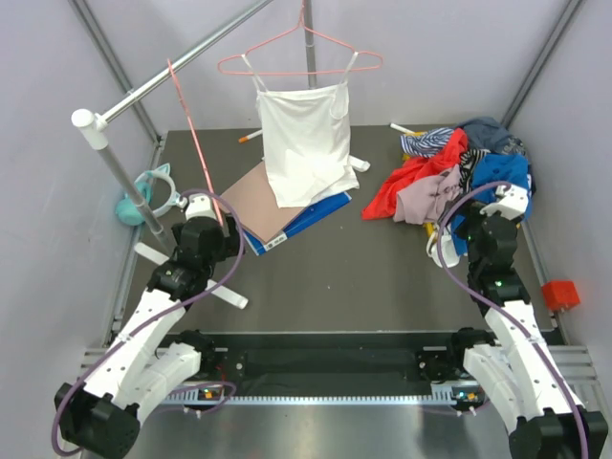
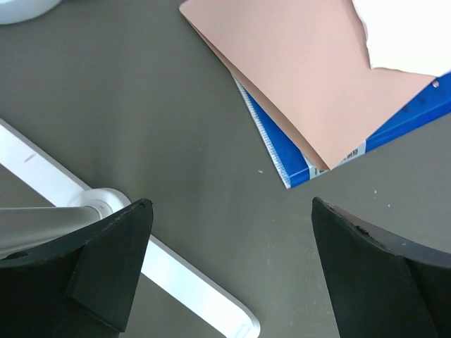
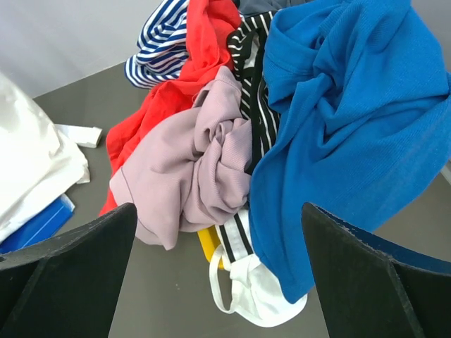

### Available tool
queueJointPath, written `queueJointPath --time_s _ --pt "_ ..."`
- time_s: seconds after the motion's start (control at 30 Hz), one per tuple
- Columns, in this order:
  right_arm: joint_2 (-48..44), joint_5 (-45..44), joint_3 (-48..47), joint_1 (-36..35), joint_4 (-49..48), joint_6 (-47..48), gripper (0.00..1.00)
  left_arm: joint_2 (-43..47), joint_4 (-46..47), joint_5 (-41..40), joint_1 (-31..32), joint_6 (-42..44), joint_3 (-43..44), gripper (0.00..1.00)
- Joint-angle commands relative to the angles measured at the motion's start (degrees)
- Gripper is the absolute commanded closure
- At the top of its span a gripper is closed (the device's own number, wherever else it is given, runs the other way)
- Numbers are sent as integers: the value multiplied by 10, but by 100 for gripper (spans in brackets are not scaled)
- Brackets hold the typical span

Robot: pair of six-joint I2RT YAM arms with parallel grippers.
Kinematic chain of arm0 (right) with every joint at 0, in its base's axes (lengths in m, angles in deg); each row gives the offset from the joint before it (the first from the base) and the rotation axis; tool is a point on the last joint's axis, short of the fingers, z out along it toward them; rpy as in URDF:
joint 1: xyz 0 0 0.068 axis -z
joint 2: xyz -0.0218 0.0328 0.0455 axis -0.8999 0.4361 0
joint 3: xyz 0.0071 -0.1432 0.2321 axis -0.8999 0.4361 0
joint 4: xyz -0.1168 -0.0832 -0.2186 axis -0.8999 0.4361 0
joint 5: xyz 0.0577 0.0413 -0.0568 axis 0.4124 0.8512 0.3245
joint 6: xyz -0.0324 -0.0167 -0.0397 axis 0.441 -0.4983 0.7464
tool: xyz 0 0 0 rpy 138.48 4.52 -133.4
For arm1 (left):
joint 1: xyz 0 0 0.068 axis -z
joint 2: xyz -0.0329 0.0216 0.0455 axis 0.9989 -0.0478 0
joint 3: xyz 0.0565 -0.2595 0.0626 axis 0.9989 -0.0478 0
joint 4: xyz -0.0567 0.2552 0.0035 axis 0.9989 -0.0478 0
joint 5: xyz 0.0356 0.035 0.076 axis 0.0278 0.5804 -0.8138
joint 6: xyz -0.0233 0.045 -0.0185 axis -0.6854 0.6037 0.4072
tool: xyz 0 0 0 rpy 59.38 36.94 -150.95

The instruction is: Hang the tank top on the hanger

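Tank top (image 3: 352,127), royal blue, crumpled (floppy)

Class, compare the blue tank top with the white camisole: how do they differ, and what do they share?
Colour: the tank top is royal blue; the camisole is white. Pose: the tank top lies crumpled; the camisole hangs flat. Place: the tank top is in the clothes pile at right; the camisole is on a pink wire hanger at the back. Both are soft fabric garments.

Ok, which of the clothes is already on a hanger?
The white strappy top, hanging from the pink hanger at the back; the blue top and the rest lie heaped on the table.
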Motion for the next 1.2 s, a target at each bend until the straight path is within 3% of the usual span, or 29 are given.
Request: queueJointPath --time_s 0.0,0.27,0.43,0.67,0.87,1.17 --pt "11 -12 -26 6 -13 0 0 3 8 -35 1 3 28 1" --pt "47 -60 -66 5 34 -2 1 -18 17 32 1 46 28 1" --pt "95 -90 -133 11 66 34 0 -6 32 28 1 45 11 1" --pt "284 -57 -382 30 221 15 0 0 63 58 1 68 -4 1" --pt "371 0 -505 41 272 18 0 -10 62 55 0 75 0 1" --pt "443 34 -522 133 311 -3 0 1 67 33 1 65 -6 1"
